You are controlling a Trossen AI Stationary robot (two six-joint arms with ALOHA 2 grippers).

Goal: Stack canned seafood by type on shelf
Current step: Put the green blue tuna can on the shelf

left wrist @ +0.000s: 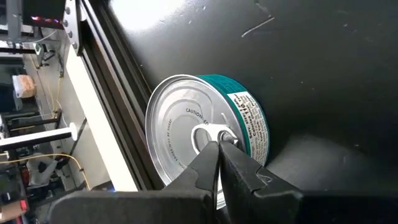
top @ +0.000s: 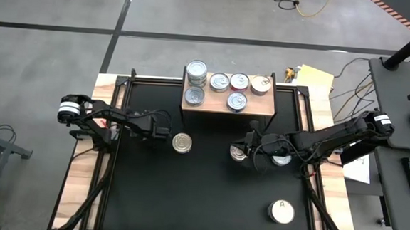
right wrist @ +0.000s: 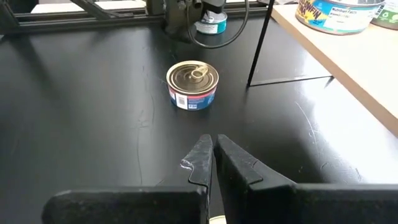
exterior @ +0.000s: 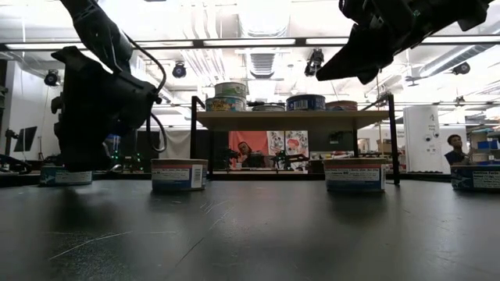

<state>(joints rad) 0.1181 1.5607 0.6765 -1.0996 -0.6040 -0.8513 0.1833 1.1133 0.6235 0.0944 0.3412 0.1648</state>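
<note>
Canned seafood: short round metal tins, rigid and probably fairly heavy for their size, with smooth curved walls likely to slip between narrow fingers — best taken across the full width, low on the label band, not by the pull ring. Several tins already stand on the shelf (top: 228, 111), one pair stacked at its left end (top: 197, 73). Others are loose on the black tabletop (top: 185, 199): a gold-topped tin (top: 182, 143) in front of the shelf, a silver-topped tin (top: 239, 153) further right with another just beside it, and a white-topped tin near the front right. A teal-labelled tin (left wrist: 208, 134) lies by the table's left rail.

Left gripper (left wrist: 219, 144): fingers pressed together, holding nothing, tips directly over the teal-labelled tin's pull ring — whether they touch cannot be told.

Right gripper (right wrist: 211, 146): fingers likewise closed and empty, above the tabletop, facing the gold-topped tin.
</note>
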